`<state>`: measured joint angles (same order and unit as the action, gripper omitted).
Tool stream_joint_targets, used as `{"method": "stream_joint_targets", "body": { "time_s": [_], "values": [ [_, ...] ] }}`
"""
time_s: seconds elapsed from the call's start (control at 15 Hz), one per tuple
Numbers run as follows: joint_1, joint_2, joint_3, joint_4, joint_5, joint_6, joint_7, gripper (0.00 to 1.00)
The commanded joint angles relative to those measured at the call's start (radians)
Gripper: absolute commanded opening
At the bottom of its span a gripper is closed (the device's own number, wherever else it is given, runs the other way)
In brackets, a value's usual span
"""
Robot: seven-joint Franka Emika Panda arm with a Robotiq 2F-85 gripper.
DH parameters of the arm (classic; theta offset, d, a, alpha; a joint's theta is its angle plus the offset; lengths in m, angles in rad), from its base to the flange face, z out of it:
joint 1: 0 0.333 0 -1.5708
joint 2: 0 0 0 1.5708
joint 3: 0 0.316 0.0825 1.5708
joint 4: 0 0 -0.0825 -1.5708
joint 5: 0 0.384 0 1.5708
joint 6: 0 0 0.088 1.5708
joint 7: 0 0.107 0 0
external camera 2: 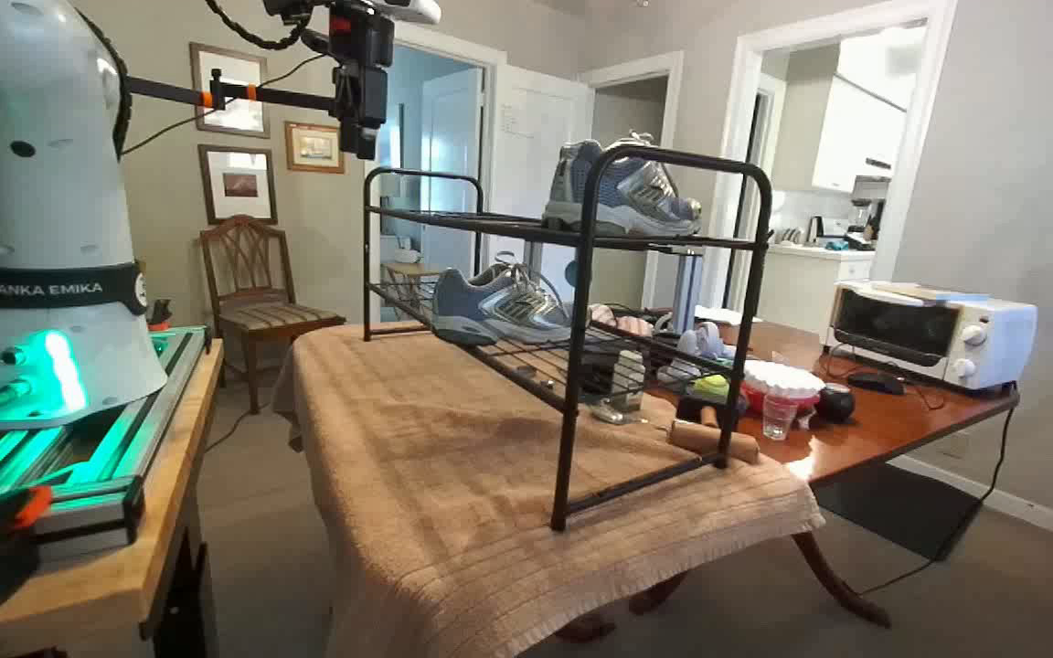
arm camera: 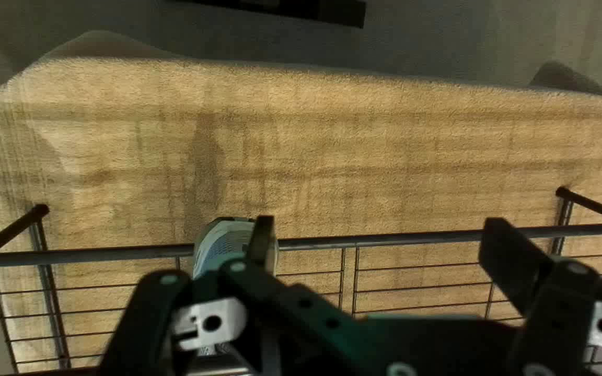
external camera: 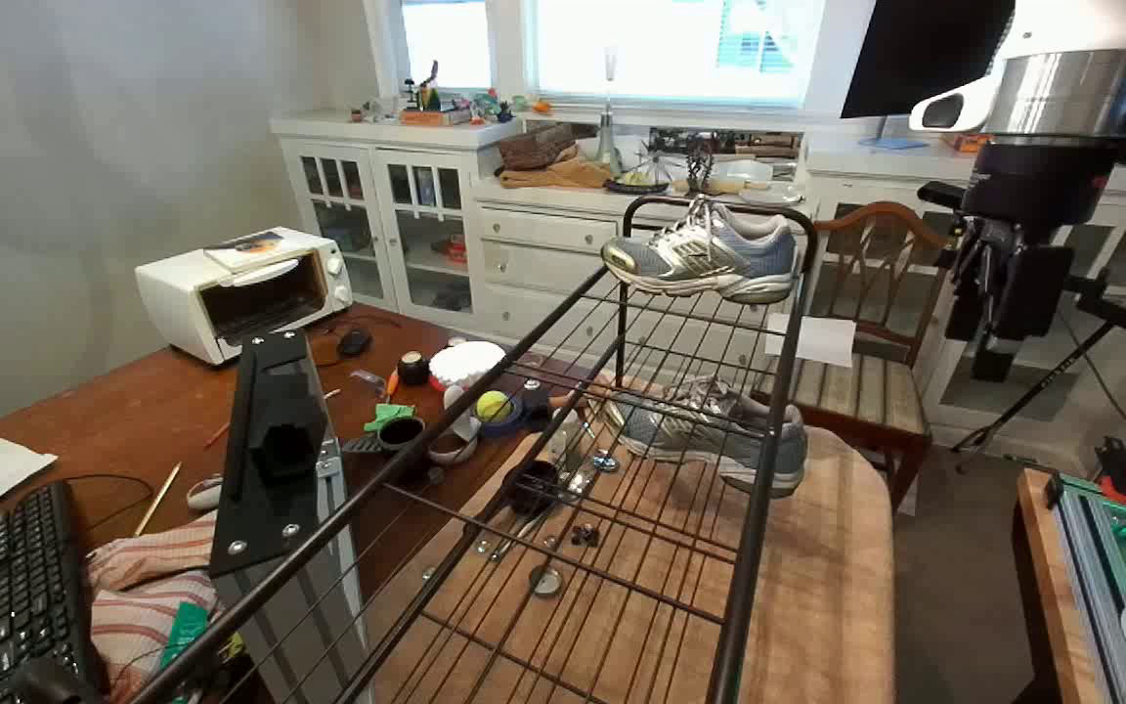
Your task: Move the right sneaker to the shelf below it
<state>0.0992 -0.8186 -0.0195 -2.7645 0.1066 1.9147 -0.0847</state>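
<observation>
Sneaker (external camera: 700,256), grey and white: in an exterior view it sits upright across the top shelf (external camera: 753,533), heel toward me, flat on its sole, I think so that it cannot tip.

In an exterior view, a matching shoe (external camera 2: 494,311) sits on the lower shelf (external camera 2: 531,384), so I judge the upper one is mine to move down. The rack (external camera 2: 567,448), its legs best seen here, stands on a brown towel (external camera 2: 435,457), probably to spare the table (external camera 2: 892,420).

In my wrist view, my pincer (arm camera: 377,235) shows its fingers (arm camera: 505,258) wide apart, holding nothing, presumably to leave room for a shoe; outside, that gap is unclear. A heel (arm camera: 217,245), likely the sneaker's, is half hidden by one finger, yet both exterior views show us well apart
</observation>
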Motion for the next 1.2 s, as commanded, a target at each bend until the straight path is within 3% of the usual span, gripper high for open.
{"method": "stream_joint_targets", "body": {
  "time_s": [0.0,0.33,0.4,0.73,1.13],
  "values": [
    [-0.007,0.002,0.006,-0.005,0.004,-0.003,-0.005,1.00],
    [-0.007,0.008,0.006,-0.017,0.004,-0.003,-0.005,1.00],
    [-0.049,0.017,0.027,-0.014,0.011,0.056,0.091,1.00],
    [-0.187,0.095,-0.054,0.079,-0.019,0.179,0.145,1.00],
    [-0.335,0.234,-0.069,0.167,-0.027,0.418,0.282,1.00]
  ]
}}
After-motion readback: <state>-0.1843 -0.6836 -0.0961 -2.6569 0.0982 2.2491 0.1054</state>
